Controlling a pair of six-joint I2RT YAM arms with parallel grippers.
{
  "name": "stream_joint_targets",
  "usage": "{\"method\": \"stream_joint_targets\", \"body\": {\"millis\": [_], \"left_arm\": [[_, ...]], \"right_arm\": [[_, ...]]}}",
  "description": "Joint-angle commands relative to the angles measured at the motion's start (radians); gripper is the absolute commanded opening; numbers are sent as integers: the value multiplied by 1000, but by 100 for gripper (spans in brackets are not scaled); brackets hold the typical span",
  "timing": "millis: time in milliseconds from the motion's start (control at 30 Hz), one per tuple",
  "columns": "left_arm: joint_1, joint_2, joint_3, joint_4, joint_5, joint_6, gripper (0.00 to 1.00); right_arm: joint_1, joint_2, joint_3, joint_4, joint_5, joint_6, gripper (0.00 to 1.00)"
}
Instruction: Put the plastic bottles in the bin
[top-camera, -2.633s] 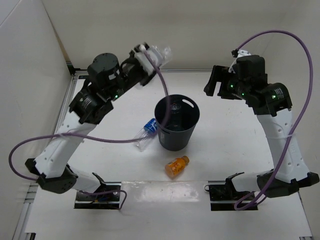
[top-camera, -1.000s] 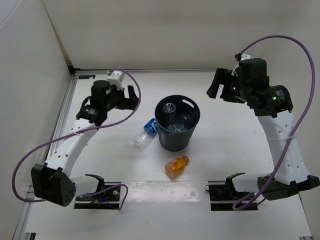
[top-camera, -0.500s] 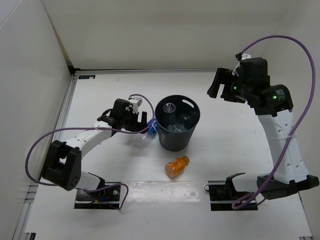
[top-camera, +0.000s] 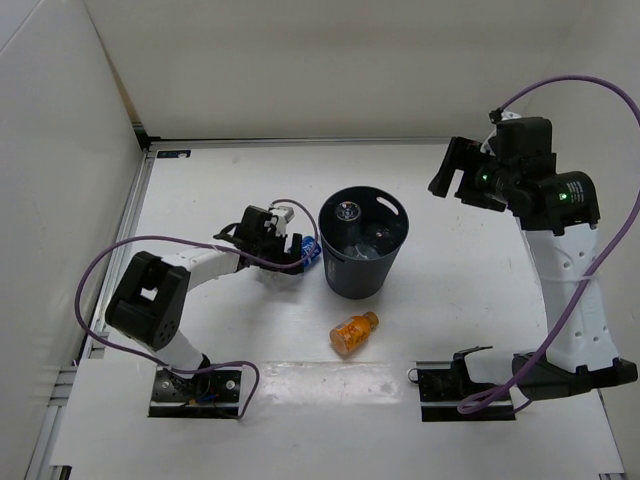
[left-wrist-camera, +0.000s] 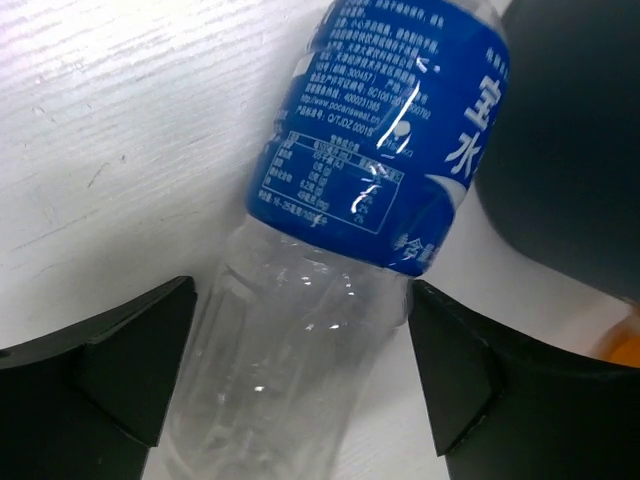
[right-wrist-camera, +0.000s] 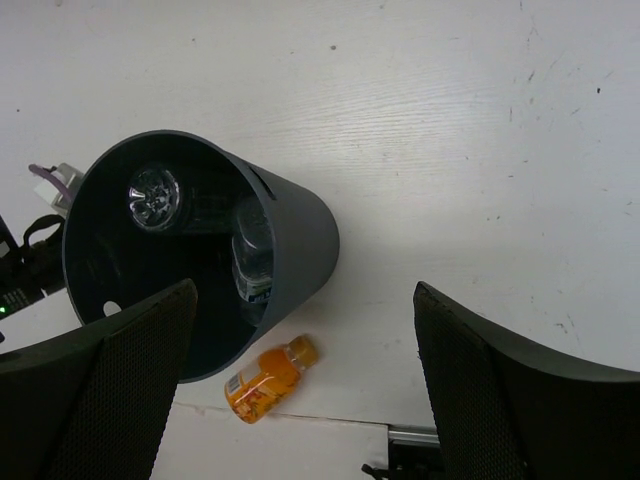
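A clear plastic bottle (left-wrist-camera: 330, 290) with a blue-and-white label lies on the table against the left side of the bin (top-camera: 363, 262). My left gripper (left-wrist-camera: 303, 300) is low over it and open, with a black finger (left-wrist-camera: 120, 370) on each side of the clear body. From above, only the bottle's blue label (top-camera: 309, 249) shows past the left gripper (top-camera: 288, 250). The dark round bin (right-wrist-camera: 300, 235) holds two clear bottles (right-wrist-camera: 252, 262). A short orange bottle (top-camera: 354, 332) lies in front of it. My right gripper (top-camera: 449, 170) hangs open and empty, high at the back right.
White walls close the table at the back and left. Purple cables loop from both arms. The arm bases and their mounts (top-camera: 462, 378) sit at the near edge. The bin's dark wall (left-wrist-camera: 570, 150) stands close to the right of my left fingers.
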Motion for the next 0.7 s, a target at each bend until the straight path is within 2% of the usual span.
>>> {"method": "stream_joint_targets", "body": {"millis": [0,67,100,167,200,233,300,500,667], "left_arm": [[-5,-8,-30,61,19,-30,95],[0,-14,-31,58,23,-33,85],[1,-23,-31,55,29,-33,74],[18,-46,-30,48,34,-35,61],[30,-55,-24,43,36,-38,49],[52,-78,-24,38,34,-47,45],[108,-130,-4,19,33,-64,40],[236,-290,132,-54,30,-84,36],[254,-333,364,3,-24,-96,38]], "right_arm": [[-26,-40,19,-25,-21,11,90],[-42,-51,4,-25,-33,19,90],[-44,-54,-1,-22,-34,20,90],[-59,-52,-16,-11,-53,28,90],[-62,-55,-19,-13,-60,29,90],[-70,-56,-21,-7,-60,34,90],[-69,-48,-31,4,-90,37,90],[-64,-37,-41,30,-116,43,90],[-35,-10,-34,40,-124,40,90]]}}
